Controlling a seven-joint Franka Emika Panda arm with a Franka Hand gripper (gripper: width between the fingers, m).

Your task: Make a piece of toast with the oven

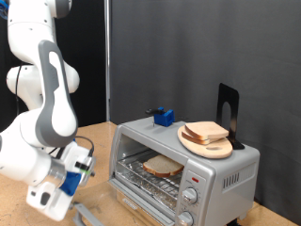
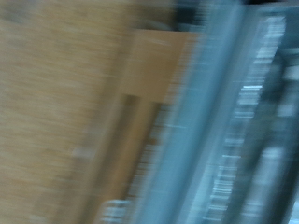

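Observation:
The silver oven (image 1: 224, 175) stands at the exterior view's right with its glass door swung down and open. A piece of toast (image 1: 162, 167), pale with a brown crust, lies on the wire rack inside. My gripper (image 1: 79, 200) hangs low at the exterior view's left of the oven, near the open door's edge and above the wooden table. Nothing shows between its fingers. The wrist view is heavily blurred; it shows only wooden table (image 2: 56, 103) and streaks of grey metal (image 2: 234, 121).
On top of the oven a round wooden board (image 1: 211, 148) carries two more bread slices (image 1: 205, 132). A small blue object (image 1: 165, 117) and a black stand (image 1: 229, 105) also sit on top. A dark curtain hangs behind.

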